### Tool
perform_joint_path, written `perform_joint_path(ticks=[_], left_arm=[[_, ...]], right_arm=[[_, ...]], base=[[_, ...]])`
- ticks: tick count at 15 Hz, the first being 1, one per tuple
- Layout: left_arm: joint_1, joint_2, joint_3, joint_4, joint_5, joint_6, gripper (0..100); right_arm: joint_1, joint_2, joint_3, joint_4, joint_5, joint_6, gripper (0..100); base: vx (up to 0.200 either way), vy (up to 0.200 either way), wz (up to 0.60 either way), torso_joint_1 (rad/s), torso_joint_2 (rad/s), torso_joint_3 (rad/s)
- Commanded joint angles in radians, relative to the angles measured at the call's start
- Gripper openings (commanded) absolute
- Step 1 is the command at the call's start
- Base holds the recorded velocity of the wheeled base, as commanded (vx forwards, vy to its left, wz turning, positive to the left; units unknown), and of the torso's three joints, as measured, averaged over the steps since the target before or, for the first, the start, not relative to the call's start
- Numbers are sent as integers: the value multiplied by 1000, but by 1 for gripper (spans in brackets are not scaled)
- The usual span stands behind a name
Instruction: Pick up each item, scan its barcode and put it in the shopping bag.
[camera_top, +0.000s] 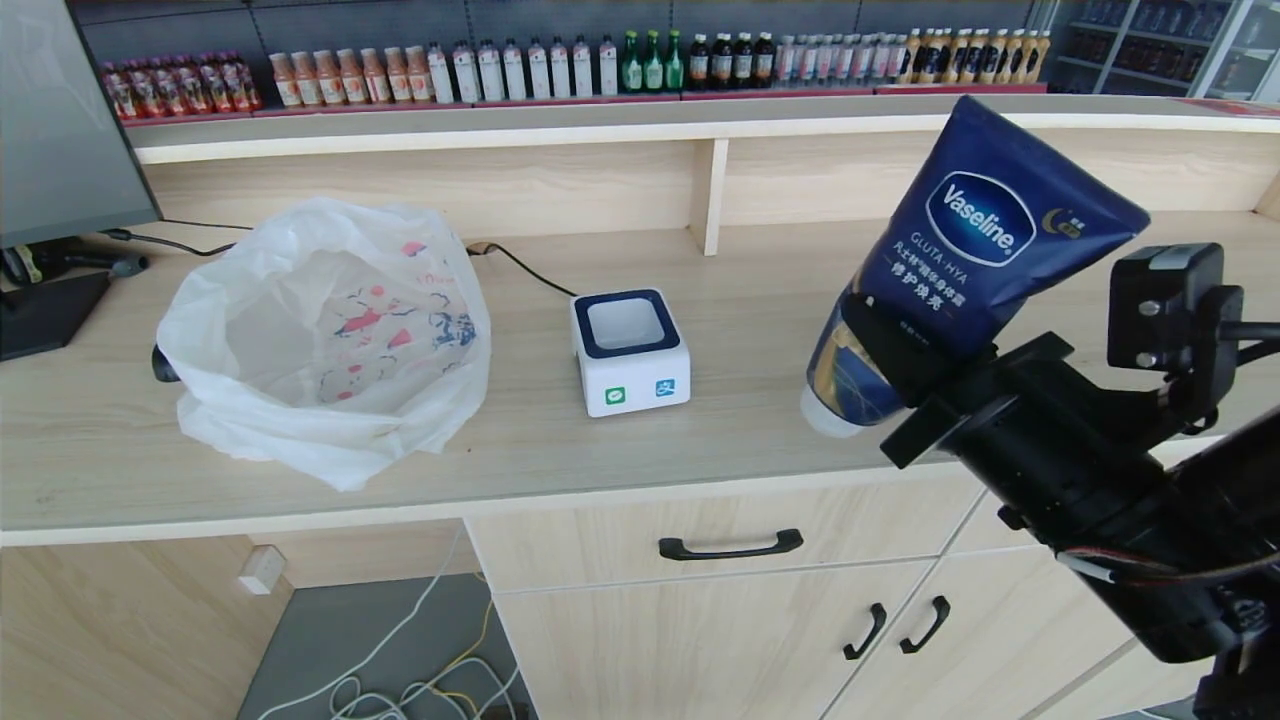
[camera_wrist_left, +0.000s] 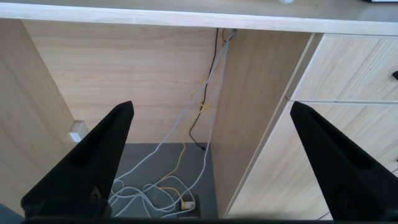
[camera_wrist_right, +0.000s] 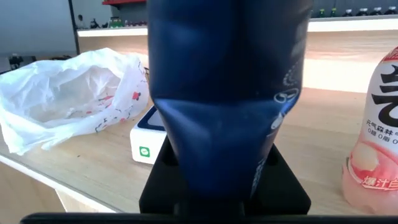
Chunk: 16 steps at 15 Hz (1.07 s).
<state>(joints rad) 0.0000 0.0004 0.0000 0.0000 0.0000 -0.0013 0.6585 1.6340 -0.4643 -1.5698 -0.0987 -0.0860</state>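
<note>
Gripping a blue tube (camera_top: 985, 240), the right tool (camera_top: 905, 365) hangs right of the scanner (camera_top: 630, 350); the bag (camera_top: 320, 340) sits open-mouthed left of it; the left tool (camera_wrist_left: 208, 118) gapes empty.

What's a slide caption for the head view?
Right gripper holds blue tube raised, right of white scanner and open shopping bag on counter.
</note>
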Motion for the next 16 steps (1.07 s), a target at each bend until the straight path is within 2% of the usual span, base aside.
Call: perform_joint_path(ticks=[1,10,13,15,16], left_arm=[[0,0,0,0,0,0,100],[-2,0,0,0,0,0,100],[0,0,0,0,0,-5,100],[0,0,0,0,0,-8,100],[0,0,0,0,0,-8,100]], right_arm=[[0,4,-10,-1,-3,35,0],[43,-11,-31,-1,-1,43,0],[49,52,-63,-1,1,45,0],[119,101,-116,-1,-1,45,0],[127,129,-129,-1,-1,45,0]], base=[[0,0,0,0,0,0],[0,0,0,0,0,0],[0,0,0,0,0,0],[0,200,0,-7,2,0],[0,200,0,-7,-7,2]])
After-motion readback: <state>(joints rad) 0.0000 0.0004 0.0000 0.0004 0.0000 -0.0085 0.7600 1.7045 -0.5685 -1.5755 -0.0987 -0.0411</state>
